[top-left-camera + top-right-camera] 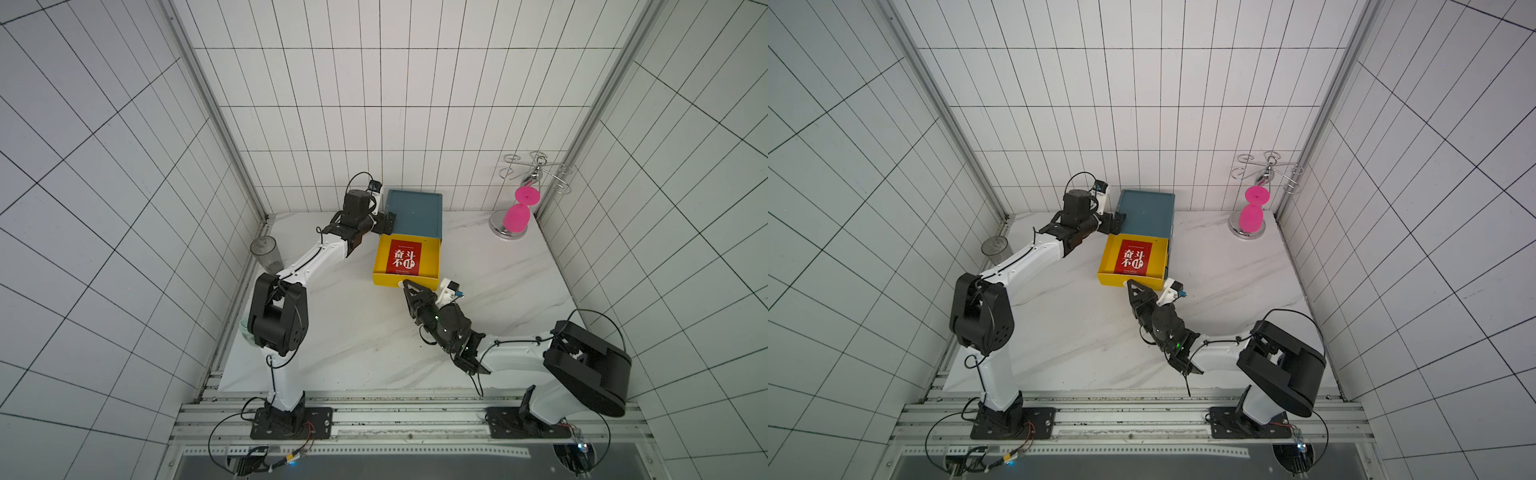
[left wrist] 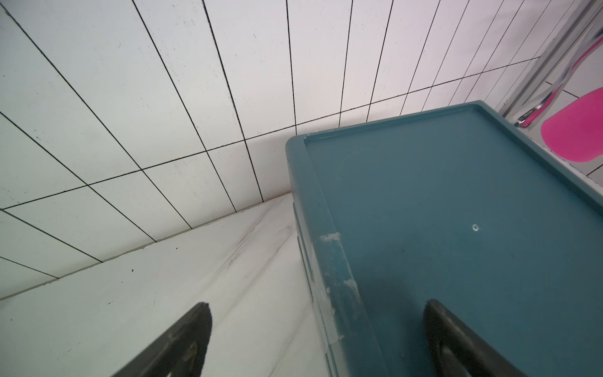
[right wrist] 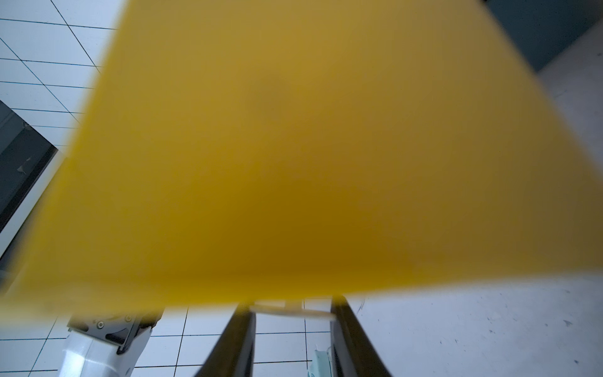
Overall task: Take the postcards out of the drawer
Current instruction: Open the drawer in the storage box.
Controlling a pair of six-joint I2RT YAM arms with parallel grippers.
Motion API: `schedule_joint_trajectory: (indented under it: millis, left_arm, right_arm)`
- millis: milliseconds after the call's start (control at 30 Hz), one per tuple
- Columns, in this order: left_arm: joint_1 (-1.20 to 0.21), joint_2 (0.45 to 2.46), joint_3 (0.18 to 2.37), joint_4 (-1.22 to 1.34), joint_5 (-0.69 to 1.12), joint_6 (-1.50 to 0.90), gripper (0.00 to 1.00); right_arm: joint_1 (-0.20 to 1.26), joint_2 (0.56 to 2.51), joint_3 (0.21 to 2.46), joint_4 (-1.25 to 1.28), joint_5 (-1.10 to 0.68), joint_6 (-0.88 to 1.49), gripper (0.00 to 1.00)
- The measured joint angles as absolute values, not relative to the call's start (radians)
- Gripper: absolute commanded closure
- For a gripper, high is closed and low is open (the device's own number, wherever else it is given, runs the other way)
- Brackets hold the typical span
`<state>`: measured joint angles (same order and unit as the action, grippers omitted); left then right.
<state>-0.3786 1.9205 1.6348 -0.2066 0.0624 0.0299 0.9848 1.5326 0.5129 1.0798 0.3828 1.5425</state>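
My right hand (image 1: 405, 286) pinches the white pull (image 3: 293, 308) of the open drawer (image 1: 385, 281), where the postcards (image 1: 404, 257) lie flat. My left hand (image 1: 386, 223), spread wide, straddles the cabinet (image 1: 413, 216) edge, likely to brace it.

In both top views the cabinet (image 1: 413, 214) stands mid-frame at the back of the surface (image 1: 353, 328), against the wall. Its drawer (image 1: 388, 279) juts out just below it, a postcard (image 1: 404, 258) lying flat inside. A tumbler (image 1: 266, 253) stands left of centre, a rack (image 1: 509, 228) holding a goblet (image 1: 517, 218) right of centre. The left end effector (image 1: 385, 222) straddles the cabinet's left edge; the right end effector (image 1: 405, 283) meets the drawer's front.
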Motion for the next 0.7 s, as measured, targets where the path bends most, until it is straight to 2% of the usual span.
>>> schedule_joint_trajectory:
  millis: [567,700]
  left_arm:
    - [-0.377,1.916,1.636,-0.218,0.06,0.023,0.01]
    - [-0.371,1.897,1.636,-0.238,0.047,0.005,0.01]
  right_arm:
    - [0.991,1.459,0.501,1.0,0.373,1.526,0.38]
    - [0.991,1.407,0.486,0.952,0.366,1.517,0.35]
